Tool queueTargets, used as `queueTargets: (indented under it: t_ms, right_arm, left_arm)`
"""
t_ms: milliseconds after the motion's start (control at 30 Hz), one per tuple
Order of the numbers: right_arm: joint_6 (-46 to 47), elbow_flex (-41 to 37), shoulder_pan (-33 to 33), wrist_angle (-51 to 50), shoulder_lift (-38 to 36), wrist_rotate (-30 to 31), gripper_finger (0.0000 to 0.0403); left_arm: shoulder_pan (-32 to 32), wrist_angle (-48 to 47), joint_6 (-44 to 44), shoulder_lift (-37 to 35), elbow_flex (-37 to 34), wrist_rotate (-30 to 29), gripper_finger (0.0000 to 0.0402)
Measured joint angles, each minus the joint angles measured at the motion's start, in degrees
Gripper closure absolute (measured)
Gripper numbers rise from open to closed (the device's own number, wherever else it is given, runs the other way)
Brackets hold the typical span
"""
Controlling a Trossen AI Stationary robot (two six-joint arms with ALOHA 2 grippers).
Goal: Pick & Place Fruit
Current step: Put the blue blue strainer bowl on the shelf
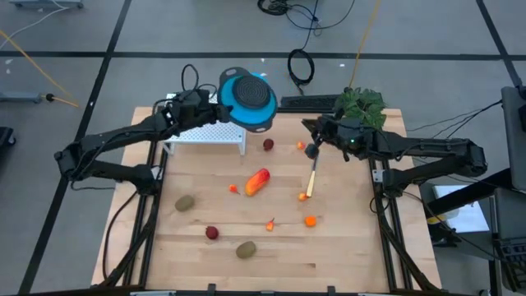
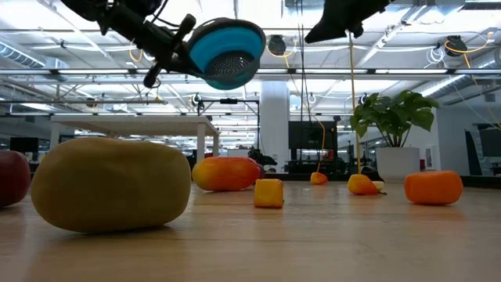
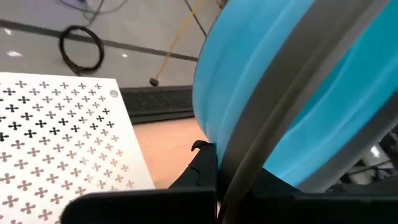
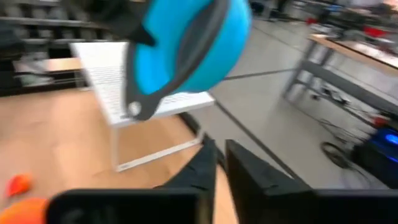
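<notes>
2 arms hang above the table: left gripper (image 1: 220,113) pinching a blue colander (image 1: 247,99), right gripper (image 1: 312,149) pressed together, empty. Fruit (image 1: 257,182) lies scattered beside a knife (image 1: 311,182) on the tabletop (image 1: 345,247); plant (image 1: 362,104) beyond.

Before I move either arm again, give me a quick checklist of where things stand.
1. Left gripper shut on the blue colander, held above the table's far edge: ok.
2. Colander over the white rack: ok, beside and above it.
3. Right gripper shut: ok. Holding anything: no; it hangs above the knife's far end.
4. Fruit in the colander: not ok; the red-orange piece, red balls and brown-green ovals lie on the table.
5. Plant clear of the right arm: ok.
</notes>
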Motion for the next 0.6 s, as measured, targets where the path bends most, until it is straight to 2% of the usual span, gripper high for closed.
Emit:
queueTargets:
  t_ms: [233, 333, 500, 600]
  right_arm:
    - [-1.7, -3.9, 0.0, -0.1, -5.9, -9.6, 0.0400]
    - [-1.5, -6.6, 0.0, -0.1, -9.4, -12.0, 0.0400]
    - [-1.5, -10.4, 0.0, -0.1, -15.2, -16.9, 0.0402]
    - [-1.6, -11.8, 0.0, 0.1, -18.0, -19.5, 0.0402]
  left_arm:
    - [4.8, -5.0, -3.0, -0.8, 1.1, 11.3, 0.0401]
    - [6.6, -14.6, -2.1, -0.7, 4.8, 14.0, 0.0401]
    - [9.6, -31.6, 2.1, 0.2, 14.8, 17.9, 0.0401]
    - [11.7, -43.2, 4.9, 1.1, 21.2, 18.3, 0.0401]
